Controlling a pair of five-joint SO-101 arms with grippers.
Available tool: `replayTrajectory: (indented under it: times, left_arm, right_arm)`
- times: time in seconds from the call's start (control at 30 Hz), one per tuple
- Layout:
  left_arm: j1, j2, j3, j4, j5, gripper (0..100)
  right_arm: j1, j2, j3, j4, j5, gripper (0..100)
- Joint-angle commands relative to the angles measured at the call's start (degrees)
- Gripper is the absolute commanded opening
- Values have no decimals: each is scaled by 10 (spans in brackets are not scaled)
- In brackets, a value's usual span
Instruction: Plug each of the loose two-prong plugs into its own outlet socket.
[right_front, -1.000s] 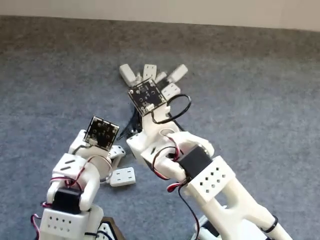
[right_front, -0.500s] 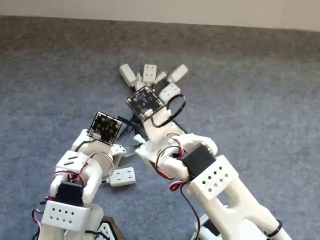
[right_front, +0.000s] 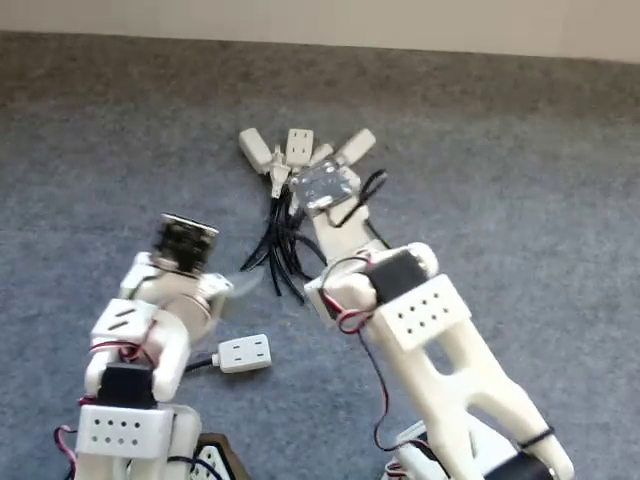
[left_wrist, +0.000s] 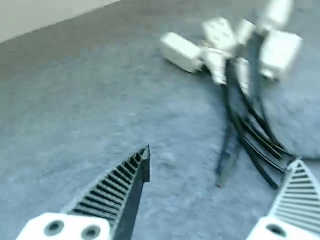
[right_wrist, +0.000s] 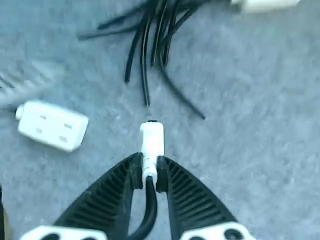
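Between the closed fingers of the right gripper (right_wrist: 148, 167) sits one white two-prong plug (right_wrist: 151, 139), pinched at its rear where the black cord leaves it, its nose out over the grey carpet (right_wrist: 260, 100). Off to one side lies a loose outlet socket (right_wrist: 52, 125), flat on the carpet with its slots up and well apart from the plug. The high view has what is likely the same outlet socket (right_front: 243, 352) just beside the left arm (right_front: 135, 350). The grasp looks done, so carrying the plug to a socket is the step in hand. Next, I judge, the prongs (too small to make out) must be squared with one slot pair and pressed in, and the loose socket may slide. The left gripper (left_wrist: 221, 157) hangs wide open, holding nothing, facing the black cords (left_wrist: 250, 125) and the white cluster (left_wrist: 225, 42) beyond.
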Motion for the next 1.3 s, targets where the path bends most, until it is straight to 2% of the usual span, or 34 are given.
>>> replayTrajectory:
  times: [0.0,0.13,0.33,0.47,0.73,1.1,1.27]
  left_arm:
    - [-50,22,-45,-11,28,389]
    - [-97,124,-95,-16,44,389]
    - [-175,320,-184,-77,62,389]
    - [-240,441,-277,-90,62,389]
    - [-436,672,-539,-91,61,389]
    - [-562,1037,-911,-90,61,389]
    - [-580,1183,-1054,-88,61,389]
  right_arm:
    - [-45,22,-67,50,-15,5]
    - [-66,65,-125,81,-14,5]
    - [-82,132,-201,123,-18,6]
    - [-116,159,-219,127,-62,6]
    - [-153,164,-216,110,-138,6]
    - [-157,169,-155,37,-146,6]
    - [-190,169,-145,33,-187,6]
